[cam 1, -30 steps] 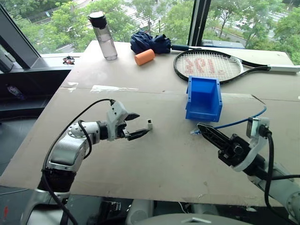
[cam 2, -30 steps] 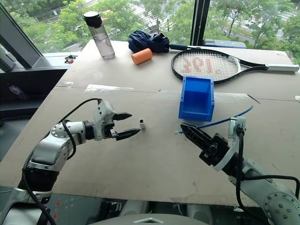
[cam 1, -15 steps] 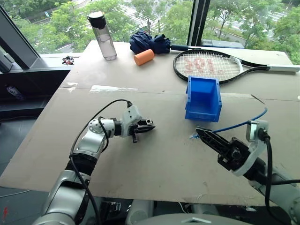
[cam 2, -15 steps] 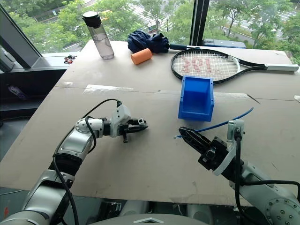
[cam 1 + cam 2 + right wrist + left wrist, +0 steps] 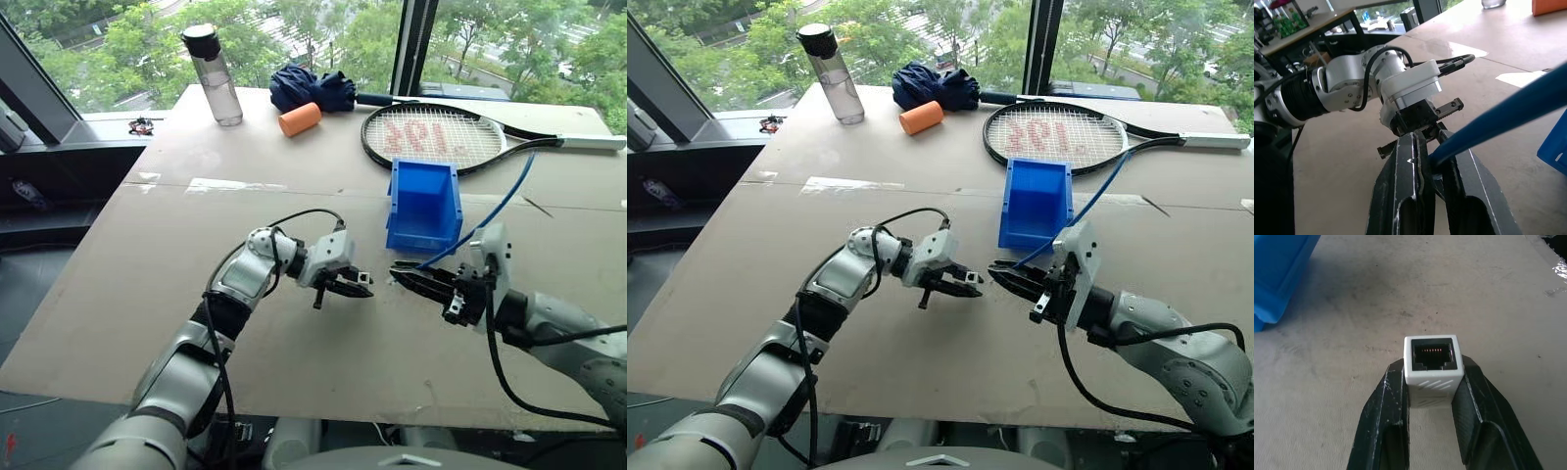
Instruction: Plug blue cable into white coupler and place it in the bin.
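Observation:
The white coupler (image 5: pixel 1431 364) is pinched between my left gripper's (image 5: pixel 359 285) black fingers, its dark socket facing outward. It hangs just above the table's middle, in front of the blue bin (image 5: pixel 424 206). My right gripper (image 5: pixel 396 273) faces it from the right, tip to tip, a small gap apart. It is shut on the end of the blue cable (image 5: pixel 1498 117), which arcs up and back over the bin's right side (image 5: pixel 495 206). The cable's plug is hidden between the fingers (image 5: pixel 1410 161).
At the table's far side stand a clear water bottle (image 5: pixel 214 73), an orange foam cylinder (image 5: pixel 301 118), a dark blue bundled cloth (image 5: pixel 313 88) and a tennis racket (image 5: pixel 436 132). The bin sits upright just behind both grippers. Bare tabletop (image 5: pixel 147 274) lies to the left.
My left gripper shut on the white coupler and carried it right toward the middle. The right gripper rolled and moved in to face it, swinging the blue cable upward.

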Motion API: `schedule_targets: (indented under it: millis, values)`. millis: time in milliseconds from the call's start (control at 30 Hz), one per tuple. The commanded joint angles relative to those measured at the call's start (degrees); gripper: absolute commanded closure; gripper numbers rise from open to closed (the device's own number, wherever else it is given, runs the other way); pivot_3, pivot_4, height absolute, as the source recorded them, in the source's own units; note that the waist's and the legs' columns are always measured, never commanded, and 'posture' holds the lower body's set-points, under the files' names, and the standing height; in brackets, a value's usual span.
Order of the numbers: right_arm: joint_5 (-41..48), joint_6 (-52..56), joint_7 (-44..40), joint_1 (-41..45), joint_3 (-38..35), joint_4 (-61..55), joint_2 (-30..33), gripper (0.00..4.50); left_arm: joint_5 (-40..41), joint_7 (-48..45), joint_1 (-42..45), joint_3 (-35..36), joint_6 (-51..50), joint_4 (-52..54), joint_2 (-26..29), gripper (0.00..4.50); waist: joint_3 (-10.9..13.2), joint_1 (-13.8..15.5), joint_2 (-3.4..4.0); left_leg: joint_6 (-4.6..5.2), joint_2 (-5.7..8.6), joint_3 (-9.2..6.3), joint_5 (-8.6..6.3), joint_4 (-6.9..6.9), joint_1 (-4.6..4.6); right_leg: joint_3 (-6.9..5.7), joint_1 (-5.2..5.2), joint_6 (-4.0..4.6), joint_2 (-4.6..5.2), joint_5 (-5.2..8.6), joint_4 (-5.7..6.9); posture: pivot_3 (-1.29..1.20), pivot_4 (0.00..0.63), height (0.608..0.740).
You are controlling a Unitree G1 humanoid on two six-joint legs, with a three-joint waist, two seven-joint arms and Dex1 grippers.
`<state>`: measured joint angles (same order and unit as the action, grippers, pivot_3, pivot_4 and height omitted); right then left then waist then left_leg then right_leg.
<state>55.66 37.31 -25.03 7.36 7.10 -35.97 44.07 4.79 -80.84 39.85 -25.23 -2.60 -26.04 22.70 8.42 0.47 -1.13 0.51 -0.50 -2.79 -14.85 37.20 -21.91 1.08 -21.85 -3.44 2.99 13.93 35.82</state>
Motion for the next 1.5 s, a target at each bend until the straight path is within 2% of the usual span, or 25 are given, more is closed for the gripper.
schedule_targets:
  millis: [33, 400, 767, 1133, 1267, 1400, 1433, 1467, 1500]
  values:
    - [-5.2, -0.5, -4.6, 2.4, 1.8, 1.4, -0.1, 4.50, -2.9, 0.3, 1.3, -1.2, 4.4, -2.4, -0.9, 3.94, 0.0, 0.1, 0.00, 0.00, -0.02, -0.01, 0.00, 0.00, -0.01, -0.01, 0.00, 0.00, -0.01, 0.00, 0.00, 0.00, 0.150, 0.740]
    - [-19.0, -0.5, -11.8, 10.1, 9.6, 11.1, -6.4, 4.50, -5.2, 0.4, 1.5, -1.5, 6.2, -3.8, -3.3, 3.94, 0.0, 0.5, 0.01, 0.01, 0.07, -0.10, 0.00, 0.12, -0.03, -0.11, 0.09, -0.02, 0.08, -0.01, 0.00, 0.00, 0.150, 0.740]
    - [-28.6, -1.3, -17.7, 11.6, 12.6, 15.9, -6.2, 4.50, -5.0, 0.4, -0.4, -1.0, 3.9, -0.3, -3.1, 3.94, -0.1, 0.4, 0.03, 0.01, 0.08, -0.12, 0.00, 0.14, 0.04, -0.12, 0.16, -0.03, 0.09, -0.01, 0.03, 0.00, 0.150, 0.740]
    - [-37.8, 2.9, -23.2, 17.3, 21.6, 21.1, -6.0, 4.50, -5.1, 1.3, -0.7, -0.7, 3.6, 0.3, -3.6, 3.94, -0.2, 0.3, 0.01, 0.01, 0.09, -0.12, 0.00, 0.14, 0.10, -0.13, 0.20, -0.03, 0.09, -0.01, 0.04, 0.00, 0.150, 0.740]
    - [-38.8, 2.9, -23.7, 16.6, 21.4, 21.5, -6.7, 4.50, -5.1, 2.0, -1.1, -0.5, 3.2, 0.9, -3.8, 3.94, -0.6, 0.3, 0.00, 0.00, 0.08, -0.14, 0.00, 0.13, 0.14, -0.14, 0.22, -0.03, 0.09, -0.01, 0.05, 0.00, 0.150, 0.740]
    - [-36.1, 2.6, -23.2, 14.9, 16.8, 19.8, -8.1, 4.50, -2.3, 1.5, -3.2, 1.0, -1.8, 5.0, -3.0, 3.94, -0.8, 0.3, 0.05, 0.00, 0.08, -0.15, 0.00, 0.13, 0.16, -0.14, 0.23, -0.02, 0.08, -0.01, 0.08, 0.00, 0.150, 0.740]
    - [-34.6, 2.4, -22.8, 14.4, 14.8, 19.1, -9.1, 4.50, -1.5, 2.1, -4.0, 2.0, -3.2, 6.7, -2.8, 2.87, -0.8, 0.3, 0.05, 0.00, 0.08, -0.15, 0.00, 0.13, 0.16, -0.14, 0.24, -0.03, 0.08, -0.01, 0.08, 0.00, 0.150, 0.740]
    - [-33.4, 2.2, -22.4, 14.0, 12.8, 18.4, -10.1, 4.50, -1.0, 3.4, -4.6, 3.1, -4.3, 8.1, -2.6, 2.62, -0.8, 0.2, 0.08, 0.00, 0.07, -0.19, 0.00, 0.13, 0.13, -0.17, 0.23, -0.03, 0.08, -0.01, 0.07, 0.00, 0.150, 0.740]
    - [-31.5, 2.7, -21.7, 13.7, 10.0, 17.5, -11.2, 4.50, -0.5, 5.0, -5.5, 4.6, -5.3, 9.9, -2.2, 2.05, -0.8, 0.2, 0.14, 0.00, 0.07, -0.20, -0.01, 0.13, 0.12, -0.16, 0.21, -0.03, 0.08, 0.00, 0.09, 0.00, 0.150, 0.740]
